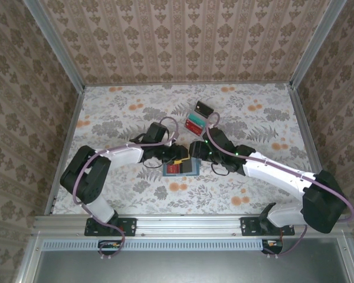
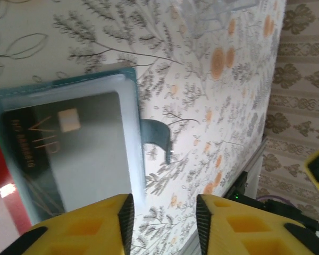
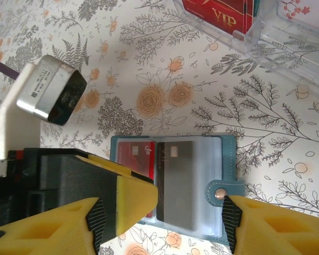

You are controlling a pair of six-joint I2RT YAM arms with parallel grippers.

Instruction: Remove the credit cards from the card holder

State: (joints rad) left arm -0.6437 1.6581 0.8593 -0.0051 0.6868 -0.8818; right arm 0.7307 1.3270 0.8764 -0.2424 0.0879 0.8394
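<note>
The card holder [image 3: 203,166] is a small teal wallet. It lies open and flat on the flowery table [image 1: 121,112], close to the middle and a bit toward the near edge. Its inside faces up. The inside is pale blue-grey with see-through pockets. A short teal tab [image 3: 226,192] with a round silver snap sticks out from one side and curls up off the table.

Two cards sit in the pockets, side by side. One is the red card [image 3: 136,159]. The other is the dark grey card [image 3: 175,186]. It has a small pale chip and gold letters that say VIP. Both cards lie flat and tucked in.
</note>
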